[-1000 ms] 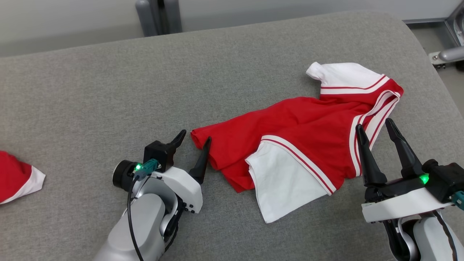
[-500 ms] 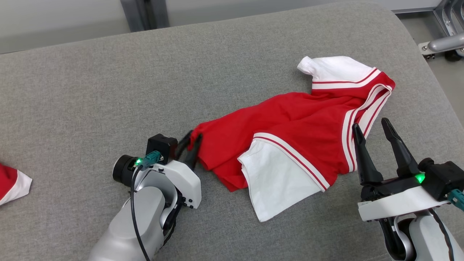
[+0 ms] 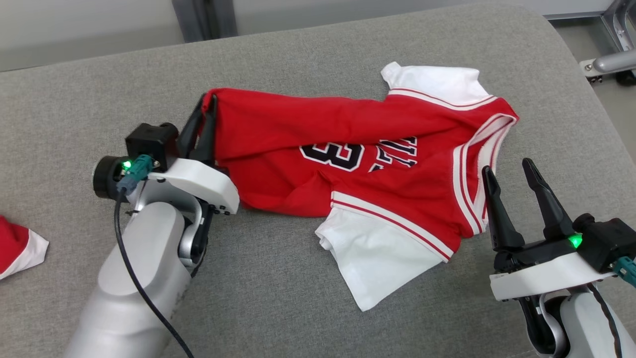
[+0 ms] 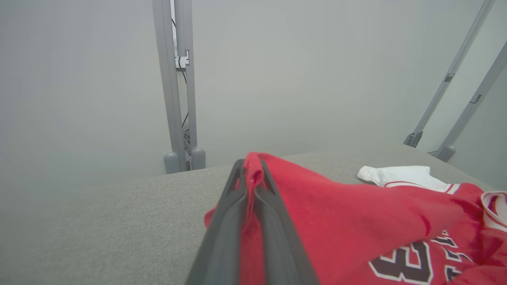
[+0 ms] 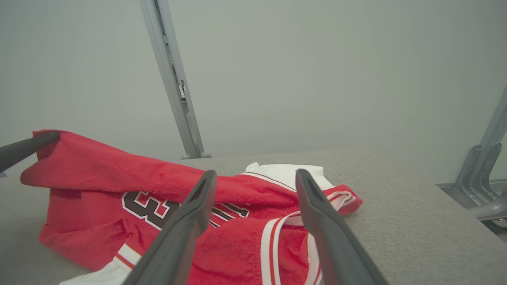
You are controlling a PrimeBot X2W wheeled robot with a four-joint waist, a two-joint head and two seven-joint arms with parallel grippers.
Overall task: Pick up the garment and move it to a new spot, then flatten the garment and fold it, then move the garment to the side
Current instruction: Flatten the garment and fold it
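Grey fabric counter [image 3: 318, 308], pale wall [image 4: 79, 79], metal post [image 4: 178, 99]. Red-white jersey [image 3: 377, 184], number showing. Left gripper [image 3: 204, 99] jaws pinch its hem; right gripper [image 3: 504, 166] jaws spread.

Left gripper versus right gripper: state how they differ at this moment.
The left gripper has its jaws shut on an edge of the red jersey; the right gripper has its jaws open, holding nothing. The left gripper holds that edge raised off the grey cushion; the right gripper hovers beside the jersey's striped trim. Both have long dark jaws.
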